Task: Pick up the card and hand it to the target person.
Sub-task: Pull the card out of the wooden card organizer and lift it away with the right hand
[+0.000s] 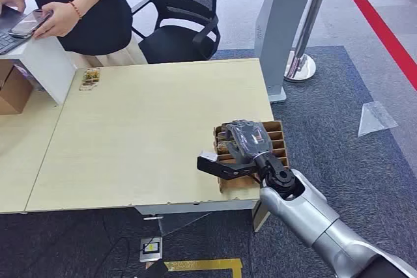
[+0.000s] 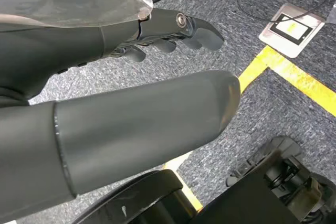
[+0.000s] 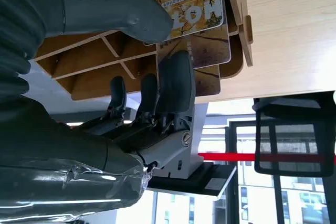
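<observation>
Head view places the right hand (image 1: 241,151) over the slotted cardboard holder (image 1: 277,136) that sits at the near right corner of the tabletop (image 1: 147,135), with the thumb projecting toward the middle of the tabletop and the fingers (image 1: 245,133) draped across the slots. The right wrist view shows the governing relation: the card (image 3: 194,3), printed in yellow and orange, stands in the holder at the front of a small stack, and the thumb tip bears against its printed face while the darker fingers (image 3: 176,82) curl in from the opposite side, close to the cards stacked behind. The fingers are drawn in around the card, but whether they are clamped firmly on it cannot be told, since the far contact is hidden. The card's face lies between thumb and fingers, so a withdrawal would likely need to run along the slot direction, clear of the dividers. The left hand (image 2: 118,93) hangs beside the body above the carpeted floor, fingers slightly apart and holding nothing. The right hand is therefore the nearer one. The person (image 1: 73,4) stands at the far left corner of the tabletop, well apart from the holder.
</observation>
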Motion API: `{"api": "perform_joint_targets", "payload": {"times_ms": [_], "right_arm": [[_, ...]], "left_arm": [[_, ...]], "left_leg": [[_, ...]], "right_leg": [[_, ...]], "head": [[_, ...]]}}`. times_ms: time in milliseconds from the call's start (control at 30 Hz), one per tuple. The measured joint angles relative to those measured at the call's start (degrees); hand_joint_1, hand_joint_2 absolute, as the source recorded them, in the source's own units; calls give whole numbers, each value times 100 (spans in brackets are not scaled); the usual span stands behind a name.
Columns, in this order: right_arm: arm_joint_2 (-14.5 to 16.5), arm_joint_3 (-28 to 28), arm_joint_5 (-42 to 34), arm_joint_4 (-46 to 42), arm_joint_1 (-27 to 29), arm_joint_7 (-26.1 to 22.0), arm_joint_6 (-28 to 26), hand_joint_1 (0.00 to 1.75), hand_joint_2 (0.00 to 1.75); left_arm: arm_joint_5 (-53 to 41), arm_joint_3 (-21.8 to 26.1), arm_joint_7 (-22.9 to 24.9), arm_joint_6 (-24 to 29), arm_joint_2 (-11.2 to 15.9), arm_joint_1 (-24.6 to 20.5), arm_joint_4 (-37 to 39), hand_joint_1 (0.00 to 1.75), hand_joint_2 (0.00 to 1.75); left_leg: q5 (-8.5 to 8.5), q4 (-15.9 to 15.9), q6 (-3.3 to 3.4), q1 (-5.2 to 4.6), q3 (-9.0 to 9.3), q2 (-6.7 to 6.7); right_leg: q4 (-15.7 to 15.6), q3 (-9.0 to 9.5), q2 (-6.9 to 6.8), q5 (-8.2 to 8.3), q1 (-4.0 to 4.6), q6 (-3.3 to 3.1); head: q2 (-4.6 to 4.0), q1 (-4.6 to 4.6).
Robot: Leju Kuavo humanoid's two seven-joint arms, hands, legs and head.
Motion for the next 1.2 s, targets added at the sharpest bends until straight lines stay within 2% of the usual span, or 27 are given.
{"api": "perform_joint_targets", "payload": {"times_ms": [333, 833, 1200], "right_arm": [[8, 4, 88, 5, 0, 7, 0, 111, 175], [48, 63, 399, 81, -14, 141, 9, 93, 175], [73, 119, 584, 93, -38, 290, 146, 109, 175]], "left_arm": [[13, 0, 0, 11, -1, 0, -2, 0, 0], [14, 0, 0, 52, -2, 1, -2, 0, 0], [15, 0, 0, 61, -7, 1, -1, 0, 0]], "left_leg": [[0, 0, 0, 0, 0, 0], [0, 0, 0, 0, 0, 0], [0, 0, 0, 0, 0, 0]], "right_leg": [[0, 0, 0, 0, 0, 0], [0, 0, 0, 0, 0, 0], [0, 0, 0, 0, 0, 0]], "head": [[0, 0], [0, 0], [0, 0]]}}
